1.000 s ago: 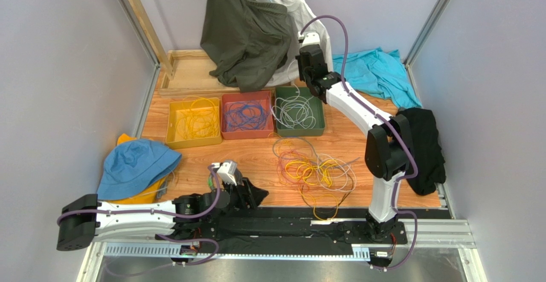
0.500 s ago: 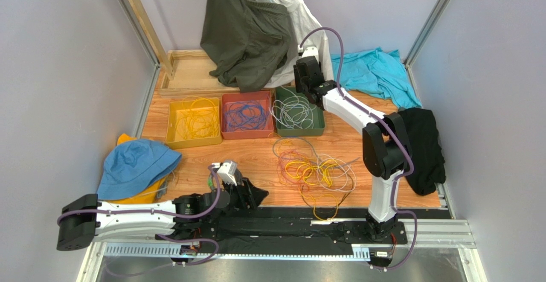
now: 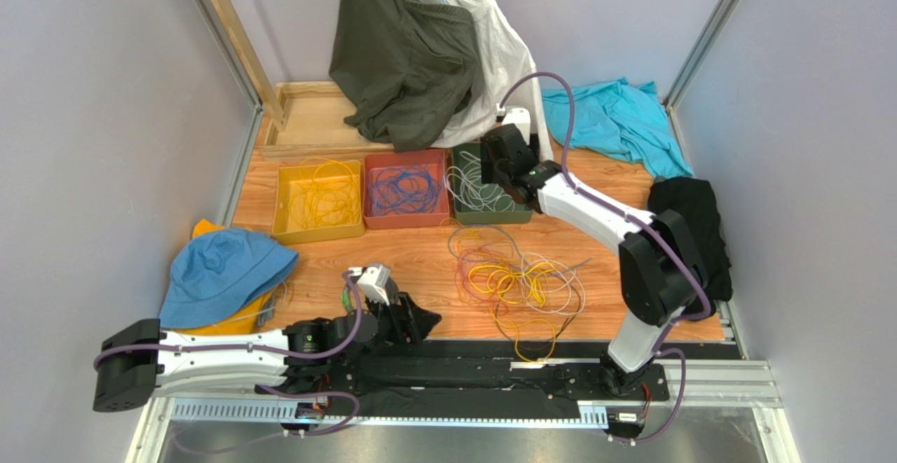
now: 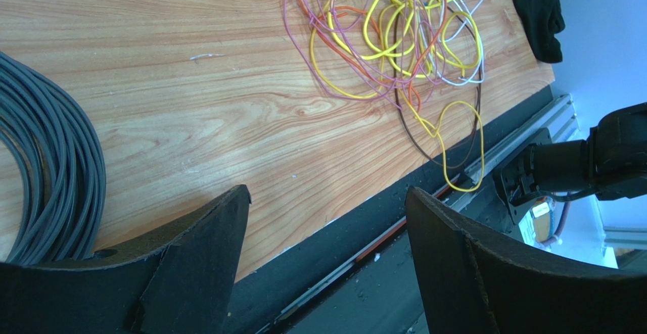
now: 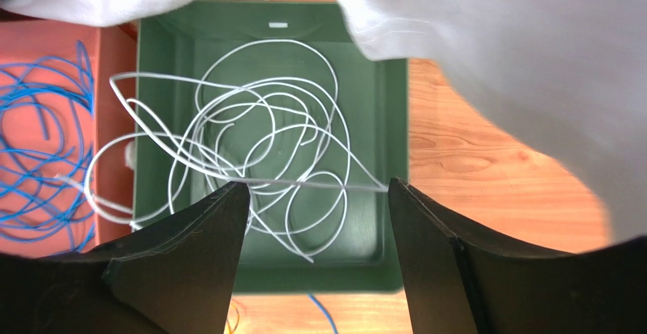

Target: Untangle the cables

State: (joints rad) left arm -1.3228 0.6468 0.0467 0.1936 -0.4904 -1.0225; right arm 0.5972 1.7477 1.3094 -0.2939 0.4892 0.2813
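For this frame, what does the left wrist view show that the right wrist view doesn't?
Left wrist only: the tangled cables on the table, a grey cable coil, and a black cloth. Right wrist only: white cables in the green tray, blue cables in the red tray, and a white garment overhanging. Both: the wooden tabletop, and that arm's own gripper open and empty, the left gripper and the right gripper.

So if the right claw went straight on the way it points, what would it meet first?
Probably the white cables lying in the green tray, directly ahead of the open right claw; depth is unclear.
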